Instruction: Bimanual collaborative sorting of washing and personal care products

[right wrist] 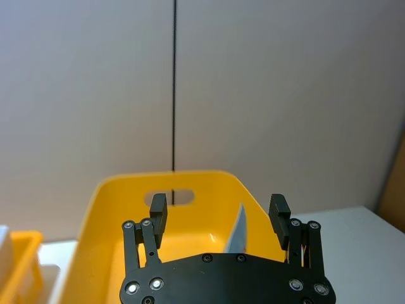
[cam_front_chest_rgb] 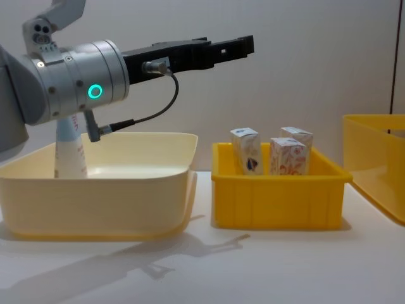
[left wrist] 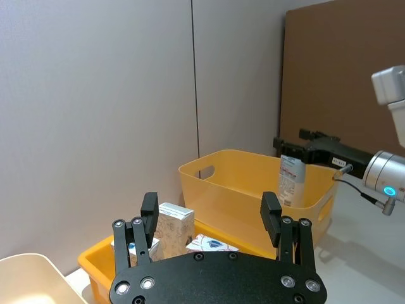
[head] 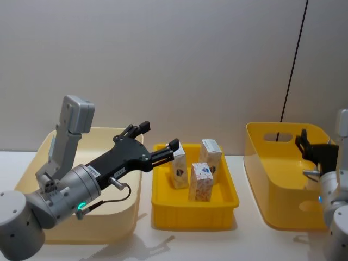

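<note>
Three small white cartons [head: 200, 182] [cam_front_chest_rgb: 288, 157] with orange-red print stand in the yellow crate [head: 193, 215] at the middle. My left gripper [head: 160, 138] [left wrist: 212, 215] hangs open and empty over the crate's left end, above the leftmost carton [head: 178, 169]. A pale-blue-and-white tube [cam_front_chest_rgb: 69, 149] stands in the cream tub [cam_front_chest_rgb: 95, 202] behind my left arm. My right gripper [head: 302, 142] [right wrist: 218, 212] is open over the large yellow tub [head: 272, 179]. Another tube [left wrist: 291, 180] [right wrist: 237, 231] stands in that tub just under its fingers, apart from them.
The cream tub [head: 109, 220], the crate and the yellow tub [cam_front_chest_rgb: 373, 164] stand in a row on the white table [head: 244, 244], close to a grey wall. There are narrow gaps between them and free table along the front.
</note>
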